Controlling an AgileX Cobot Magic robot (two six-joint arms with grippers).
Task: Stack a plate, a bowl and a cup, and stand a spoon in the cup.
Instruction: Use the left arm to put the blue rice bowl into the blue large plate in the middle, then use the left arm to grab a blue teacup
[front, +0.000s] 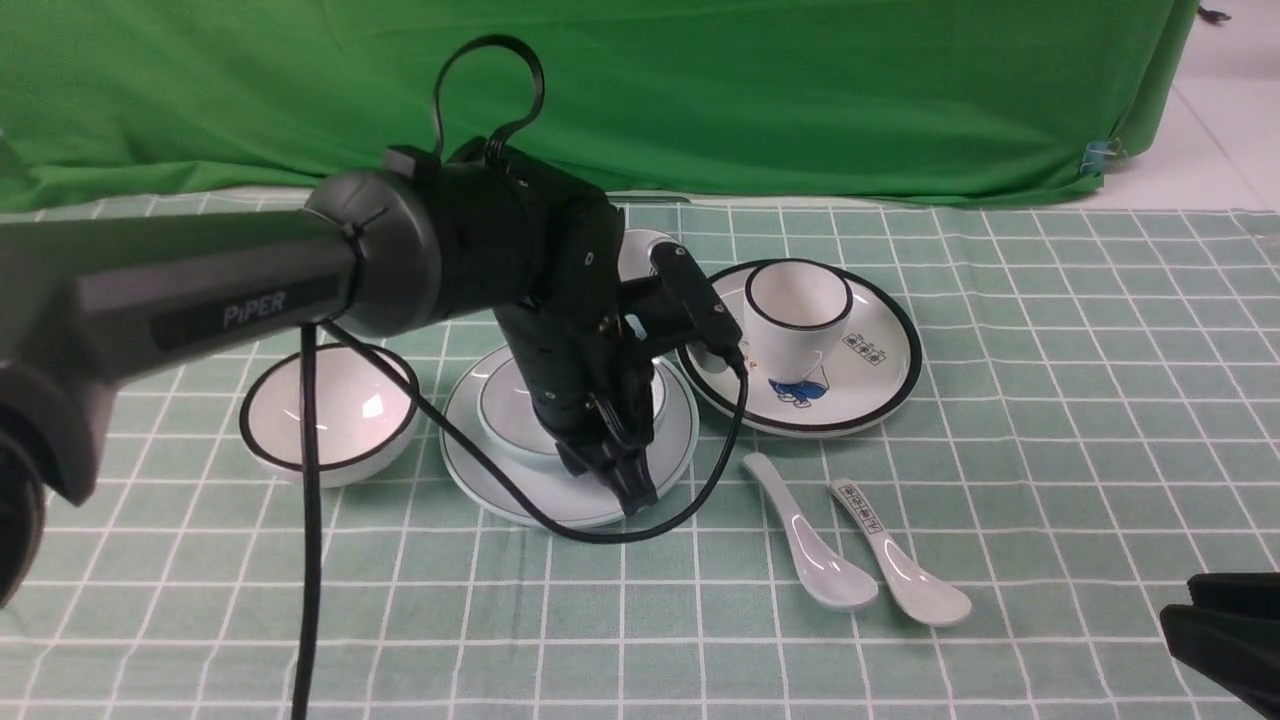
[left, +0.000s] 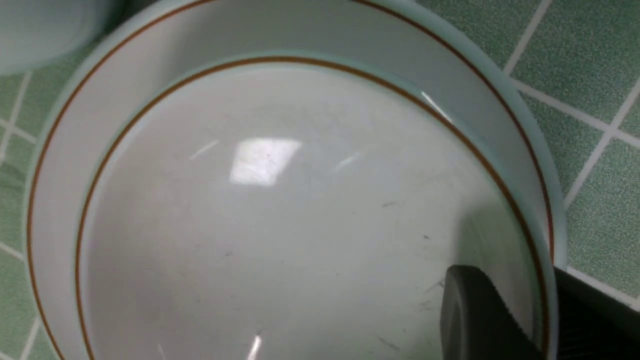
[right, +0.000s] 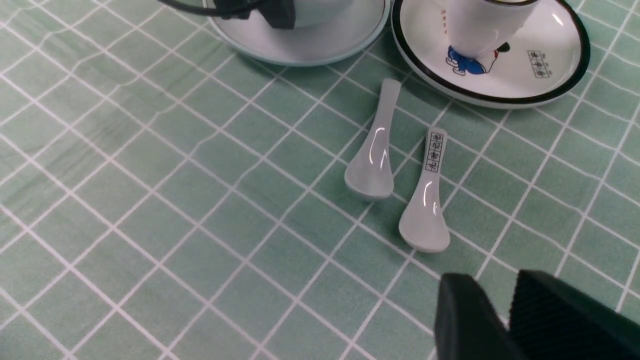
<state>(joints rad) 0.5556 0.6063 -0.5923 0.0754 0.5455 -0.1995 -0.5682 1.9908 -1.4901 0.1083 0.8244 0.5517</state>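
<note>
The pale blue bowl (front: 505, 410) sits upright on the pale blue plate (front: 672, 440) at the table's middle. My left gripper (front: 630, 490) straddles the bowl's near rim. In the left wrist view the gripper (left: 530, 295) has one finger inside the white bowl (left: 280, 215) with a small gap to the wall, so it is open. The pale blue cup (front: 638, 252) stands behind the arm, mostly hidden. The plain white spoon (front: 805, 545) (right: 375, 150) lies flat to the right of the plate. My right gripper (front: 1178, 603) (right: 492, 282) hovers near the front right, open and empty.
A white black-rimmed bowl (front: 330, 415) stands left of the plate. A black-rimmed cartoon plate (front: 880, 370) carries a white cup (front: 797, 315) at the right. A spoon with printed marks (front: 895, 560) lies beside the plain one. A green backdrop closes the table's far edge.
</note>
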